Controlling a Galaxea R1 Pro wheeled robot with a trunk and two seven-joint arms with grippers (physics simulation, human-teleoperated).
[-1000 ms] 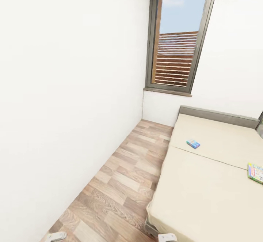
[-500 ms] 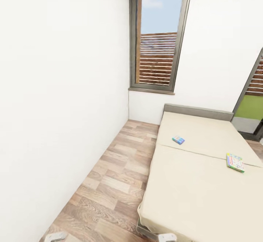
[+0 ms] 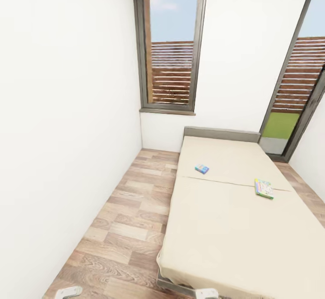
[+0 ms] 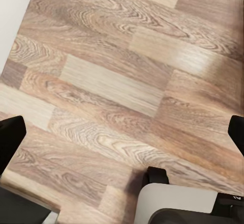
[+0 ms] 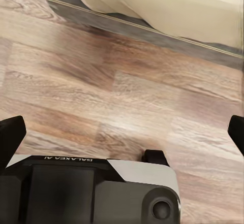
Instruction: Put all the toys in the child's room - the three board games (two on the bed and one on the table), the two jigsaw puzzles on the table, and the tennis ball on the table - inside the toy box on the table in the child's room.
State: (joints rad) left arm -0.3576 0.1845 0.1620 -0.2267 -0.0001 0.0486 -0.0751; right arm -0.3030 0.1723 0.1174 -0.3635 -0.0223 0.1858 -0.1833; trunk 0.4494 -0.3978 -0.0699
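left hand (image 4: 122, 132): wide open, empty | right hand (image 5: 122, 132): wide open, empty, over floor (image 5: 127, 97)

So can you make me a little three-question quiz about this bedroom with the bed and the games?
1. True or false: the small blue game box lies on the beige bed.
2. Which game lies nearer the grey headboard: A the blue one, B the green-edged multicolour game box?
3. Fill in: the floor looks like ____ planks.

Key: 1 true. 2 A. 3 wooden.
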